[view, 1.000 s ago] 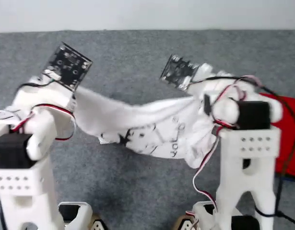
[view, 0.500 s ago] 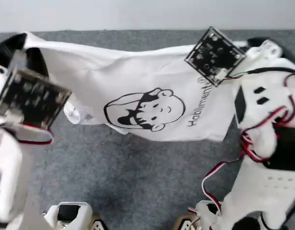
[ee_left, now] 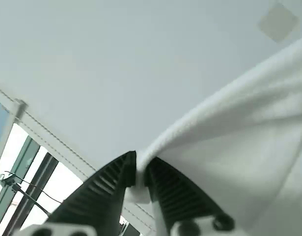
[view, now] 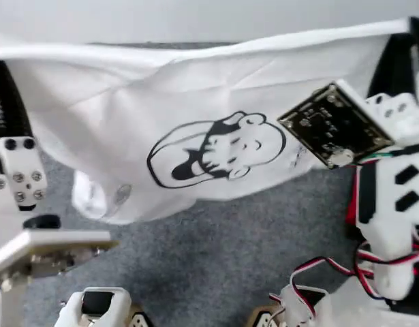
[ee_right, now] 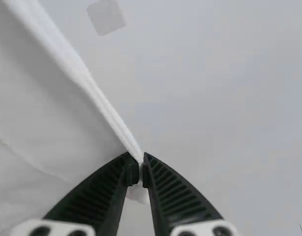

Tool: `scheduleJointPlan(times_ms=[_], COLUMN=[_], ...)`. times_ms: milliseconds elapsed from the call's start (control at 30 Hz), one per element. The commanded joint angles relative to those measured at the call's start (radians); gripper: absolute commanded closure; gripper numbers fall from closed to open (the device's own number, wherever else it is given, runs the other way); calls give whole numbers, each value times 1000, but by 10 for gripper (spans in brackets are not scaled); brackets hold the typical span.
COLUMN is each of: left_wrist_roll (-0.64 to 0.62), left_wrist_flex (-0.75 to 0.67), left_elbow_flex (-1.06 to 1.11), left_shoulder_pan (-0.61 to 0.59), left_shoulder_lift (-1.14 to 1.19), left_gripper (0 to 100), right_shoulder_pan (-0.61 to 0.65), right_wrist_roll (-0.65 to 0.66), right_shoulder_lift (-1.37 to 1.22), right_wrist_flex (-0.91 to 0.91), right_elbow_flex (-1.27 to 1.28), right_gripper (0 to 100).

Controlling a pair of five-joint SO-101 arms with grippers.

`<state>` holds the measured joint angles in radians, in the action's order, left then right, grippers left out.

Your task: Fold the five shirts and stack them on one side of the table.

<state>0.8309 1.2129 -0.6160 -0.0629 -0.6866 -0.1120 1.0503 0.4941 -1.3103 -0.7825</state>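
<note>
And up it goes! The white cotton shirt with the black cartoon print, a sagging bundle low between the arms a second ago, has been hoisted and pulled wide. It now hangs as a broad sheet, its top edge taut from 9 o'clock across to 2 o'clock in the high view. I'd call that the shake-out done: it looks ready to be laid flat, with no fold made yet.

The shirt is in the air, clear of the grey carpet-like table showing at 6 o'clock. The cloth has soft creases, and the outlined cartoon figure sits near the centre, facing the camera. The limp neckline dangles at 8 o'clock.

The left gripper has its black ridged jaws clamped on one bunched corner, and the right gripper is pinched tight on the opposite corner.
</note>
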Motion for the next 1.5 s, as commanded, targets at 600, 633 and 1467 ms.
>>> scheduleJointPlan(times_ms=[600, 633, 1467], left_wrist_roll=[8, 8, 11], left_wrist_flex=[129, 130, -839], left_elbow_flex=[-217, -191, 1139], left_shoulder_pan=[-57, -57, -61], left_shoulder_lift=[11, 11, 196], left_gripper=[986, 986, 986], right_shoulder_pan=[-27, -27, 24], right_wrist_roll=[0, 0, 6], right_shoulder_lift=[200, 196, -314], right_wrist_flex=[-415, -412, 662], right_elbow_flex=[-6, 12, 934], right_gripper=[986, 986, 987])
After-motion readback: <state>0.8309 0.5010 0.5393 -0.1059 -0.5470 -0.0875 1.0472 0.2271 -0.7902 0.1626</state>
